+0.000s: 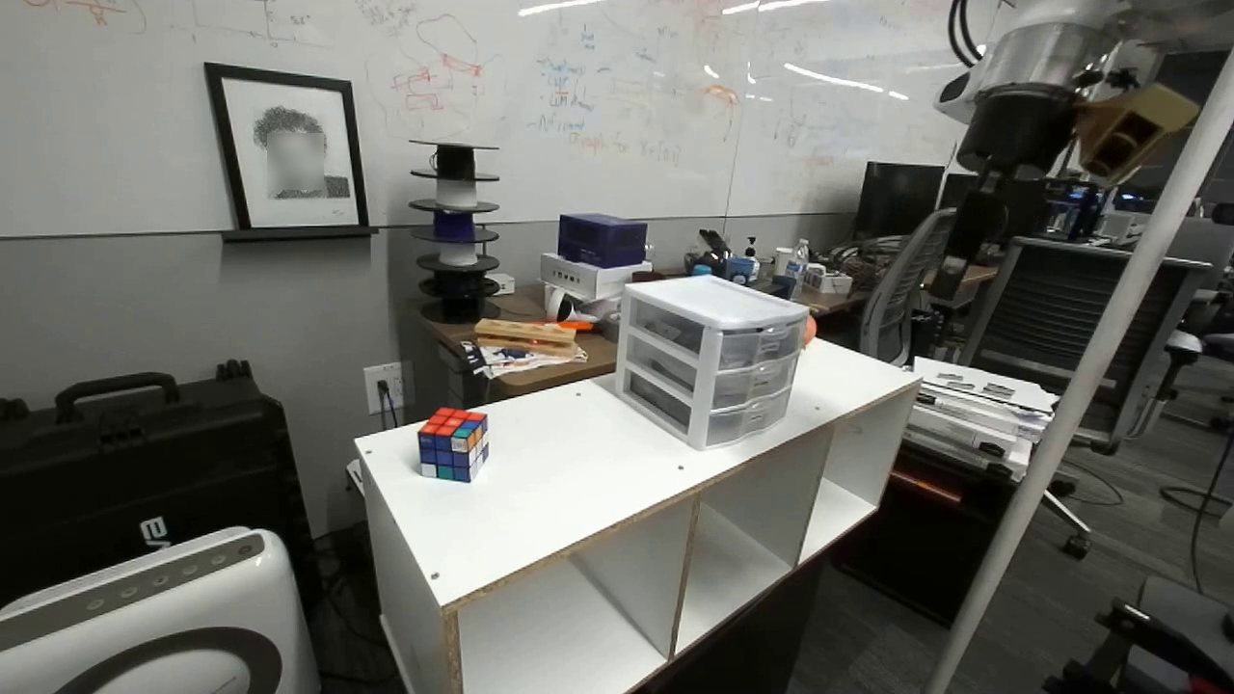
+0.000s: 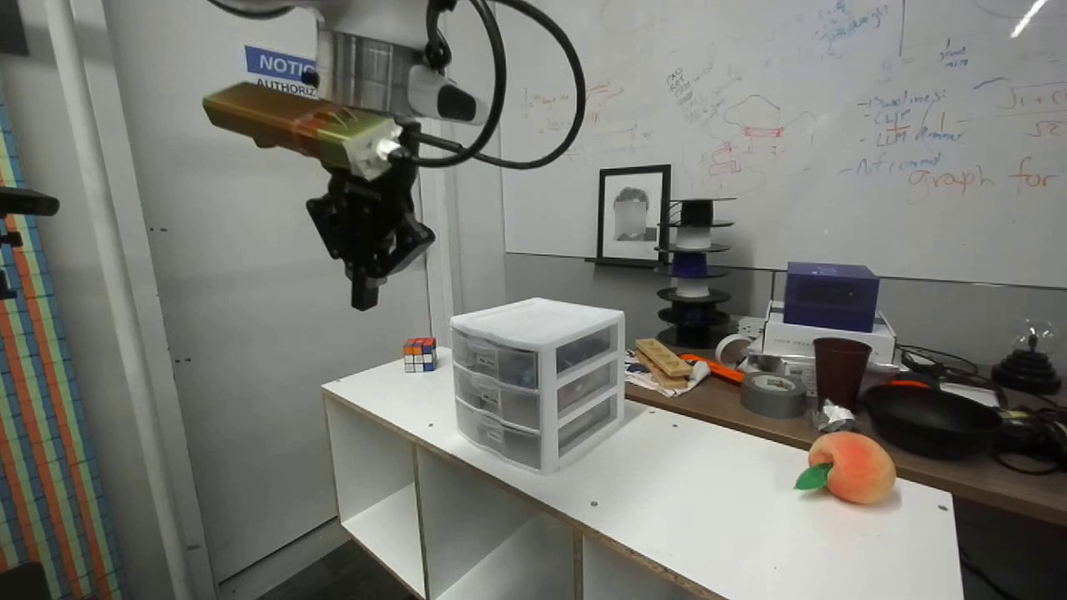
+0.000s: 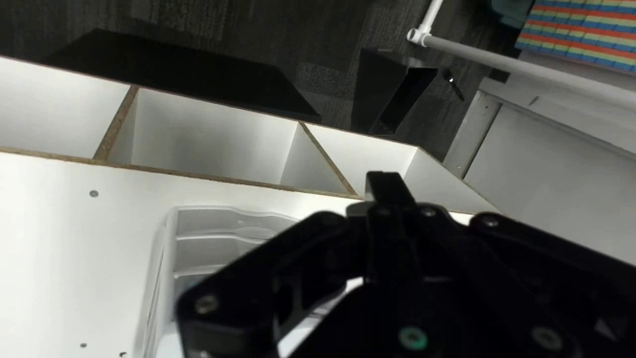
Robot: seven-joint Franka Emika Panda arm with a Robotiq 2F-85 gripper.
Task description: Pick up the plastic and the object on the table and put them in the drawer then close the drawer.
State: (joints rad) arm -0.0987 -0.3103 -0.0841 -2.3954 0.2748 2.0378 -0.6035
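Note:
A white-framed chest with three stacked translucent drawers [image 1: 762, 342] stands on the white table [image 1: 540, 520]; the drawers [image 2: 498, 358] look pushed in. A colourful puzzle cube [image 1: 453, 445] lies near one table end and also shows in an exterior view [image 2: 420, 355]. An orange-pink toy peach [image 2: 854, 468] with a green leaf lies near the opposite end, mostly hidden behind the chest in an exterior view [image 1: 810, 331]. My gripper [image 2: 364, 297] is shut and empty, in the air above the table's height. In the wrist view the fingertips [image 3: 390, 184] touch; the chest's drawers [image 3: 206, 251] are partly hidden behind the fingers.
Open cubbies [image 3: 213, 139] lie below the table top. A brown desk behind holds a pan [image 2: 929, 421], a dark red cup [image 2: 840, 371], tape [image 2: 773, 394] and a purple box [image 1: 603, 241]. A white pole [image 1: 1089, 376] stands near the arm.

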